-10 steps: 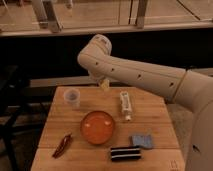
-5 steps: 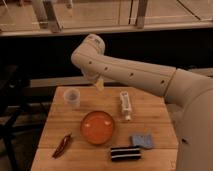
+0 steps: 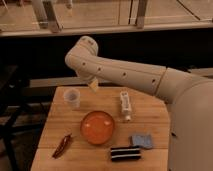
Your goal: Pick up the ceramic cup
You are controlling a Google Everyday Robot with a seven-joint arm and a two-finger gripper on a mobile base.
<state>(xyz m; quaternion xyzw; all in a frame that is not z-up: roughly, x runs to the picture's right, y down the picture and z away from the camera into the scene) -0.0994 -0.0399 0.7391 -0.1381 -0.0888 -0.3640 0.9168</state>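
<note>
Wooden table (image 3: 155,115) carries the cup (image 3: 71,97) near its far left corner, upright and standing free. The orange bowl (image 3: 97,127) sits nearer the middle, and a white bottle (image 3: 125,105) lies to the right. The gripper (image 3: 93,85) shows only as a yellowish tip under the white arm (image 3: 120,75), above the table's far edge, just right of the cup. It is spread wide, holding and touching nothing.

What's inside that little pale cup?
Nothing shows inside the ceramic cup; its near wall hides the bottom. The claw hangs beside it, mostly covered by the arm.
</note>
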